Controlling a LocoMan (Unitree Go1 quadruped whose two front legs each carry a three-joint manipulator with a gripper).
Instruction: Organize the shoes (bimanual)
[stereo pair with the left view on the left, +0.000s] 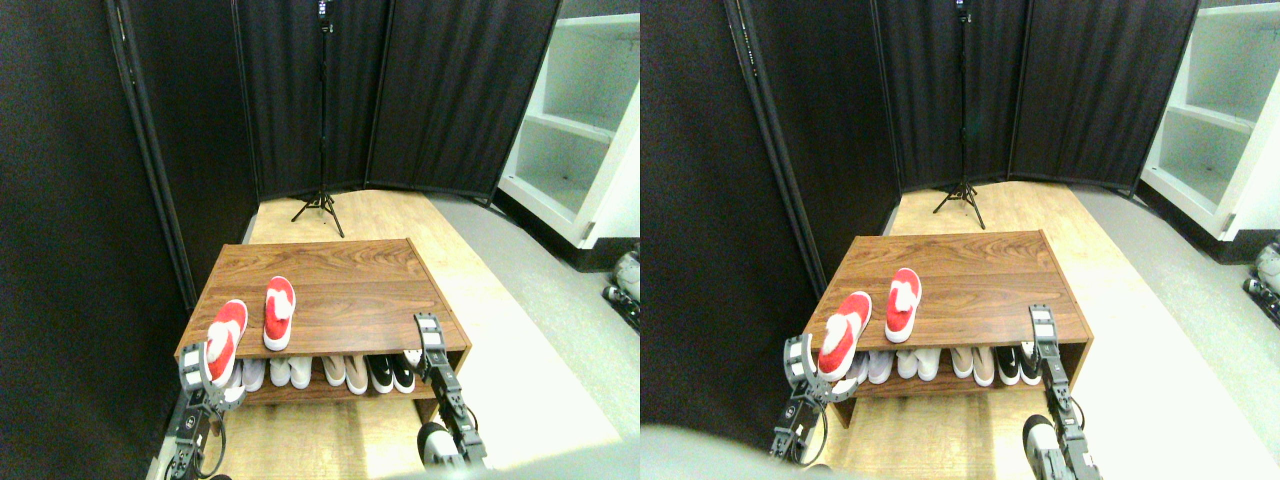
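Two red shoes lie on top of a low wooden shoe rack (350, 290). The left red shoe (227, 338) overhangs the rack's front left edge, tilted, and my left gripper (197, 366) sits right at its heel end, touching or holding it. The other red shoe (279, 312) rests flat on the top, a little to the right and further back. My right gripper (430, 335) stands at the rack's front right edge, apart from both shoes, with nothing seen in it.
White, beige and black pairs (335, 370) line the shelf under the rack top. A black folding screen and a tripod (322, 200) stand behind. A white shelf unit (580, 130) is at the right. Dark curtain runs along the left.
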